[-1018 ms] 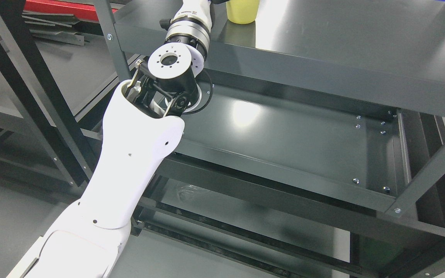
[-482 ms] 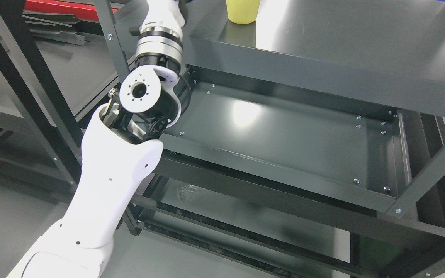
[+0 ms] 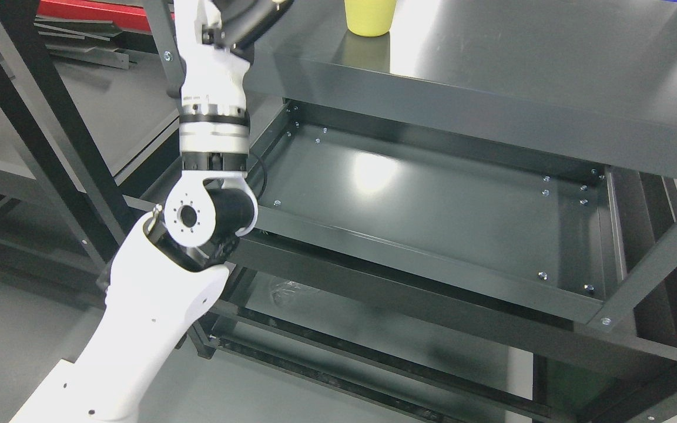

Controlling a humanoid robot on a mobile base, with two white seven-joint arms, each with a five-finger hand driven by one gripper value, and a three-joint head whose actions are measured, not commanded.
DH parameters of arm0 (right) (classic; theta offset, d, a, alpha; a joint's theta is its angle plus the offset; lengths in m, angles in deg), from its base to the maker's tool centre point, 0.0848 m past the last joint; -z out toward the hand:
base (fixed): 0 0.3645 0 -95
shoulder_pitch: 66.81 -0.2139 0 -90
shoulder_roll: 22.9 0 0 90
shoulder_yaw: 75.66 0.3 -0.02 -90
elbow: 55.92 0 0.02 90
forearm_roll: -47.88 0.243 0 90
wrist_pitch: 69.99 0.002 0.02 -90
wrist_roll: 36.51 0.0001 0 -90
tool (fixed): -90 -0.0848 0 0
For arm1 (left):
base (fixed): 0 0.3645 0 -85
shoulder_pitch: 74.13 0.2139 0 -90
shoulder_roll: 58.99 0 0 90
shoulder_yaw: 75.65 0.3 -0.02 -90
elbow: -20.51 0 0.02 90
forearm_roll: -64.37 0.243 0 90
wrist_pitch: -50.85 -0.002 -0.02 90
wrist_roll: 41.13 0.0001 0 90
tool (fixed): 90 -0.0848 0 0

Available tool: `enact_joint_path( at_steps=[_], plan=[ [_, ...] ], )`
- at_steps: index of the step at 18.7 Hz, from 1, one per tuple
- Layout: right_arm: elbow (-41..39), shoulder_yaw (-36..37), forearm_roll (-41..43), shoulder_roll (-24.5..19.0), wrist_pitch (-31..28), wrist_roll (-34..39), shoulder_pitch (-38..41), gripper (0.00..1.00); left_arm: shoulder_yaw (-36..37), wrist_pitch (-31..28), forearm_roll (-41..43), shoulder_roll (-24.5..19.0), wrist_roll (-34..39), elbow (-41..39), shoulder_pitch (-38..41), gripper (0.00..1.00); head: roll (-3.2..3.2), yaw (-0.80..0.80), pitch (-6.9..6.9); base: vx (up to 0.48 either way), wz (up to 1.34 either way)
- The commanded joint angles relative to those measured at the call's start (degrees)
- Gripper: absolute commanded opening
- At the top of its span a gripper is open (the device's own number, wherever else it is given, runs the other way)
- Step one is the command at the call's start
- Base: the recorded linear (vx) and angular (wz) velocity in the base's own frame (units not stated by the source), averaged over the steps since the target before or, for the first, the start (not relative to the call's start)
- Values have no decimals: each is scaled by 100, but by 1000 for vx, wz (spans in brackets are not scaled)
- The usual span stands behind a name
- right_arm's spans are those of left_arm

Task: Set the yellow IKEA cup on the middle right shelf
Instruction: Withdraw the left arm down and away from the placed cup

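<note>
Where the dark metal shelving [image 3: 491, 94] fills the view, the left arm [image 3: 209, 135] is seen raised at its left edge; the left hand [image 3: 244, 17] is cropped, its state undeterminable. To its right, apart, the yellow cup [image 3: 369, 16] is seen standing on the upper shelf.

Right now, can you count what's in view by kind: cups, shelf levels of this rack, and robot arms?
Yellow cup: 1
Shelf levels: 3, namely the top shelf, the middle shelf and the bottom shelf
Robot arm: 1
Total: 5
</note>
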Motion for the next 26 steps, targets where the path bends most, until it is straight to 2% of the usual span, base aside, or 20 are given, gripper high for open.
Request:
enact_joint_path(
  at_steps=[1, 4, 12, 16, 23, 26],
  plan=[
    [1, -97, 141, 100, 28, -4, 79, 99, 867, 1128, 551, -766, -391, -202, 981, 99, 0, 0, 0, 0, 0],
    [1, -97, 141, 100, 28, -4, 70, 99, 1061, 1639, 885, -802, -409, -202, 1456, 99, 0, 0, 0, 0, 0],
    [1, -97, 141, 100, 28, -4, 79, 99, 956, 2237, 1422, -661, -409, -202, 3090, 99, 0, 0, 0, 0, 0],
    [1, -97, 141, 100, 28, -4, 79, 99, 544, 2352, 1422, -661, -409, -150, 3803, 99, 0, 0, 0, 0, 0],
    [1, -97, 141, 100, 28, -4, 79, 99, -493, 2308, 1414, 67, -374, 1176, 4357, 99, 0, 0, 0, 0, 0],
    [1, -97, 141, 100, 28, -4, 79, 99, -600, 2159, 1379, 279, -374, 1397, 4454, 99, 0, 0, 0, 0, 0]
  ],
)
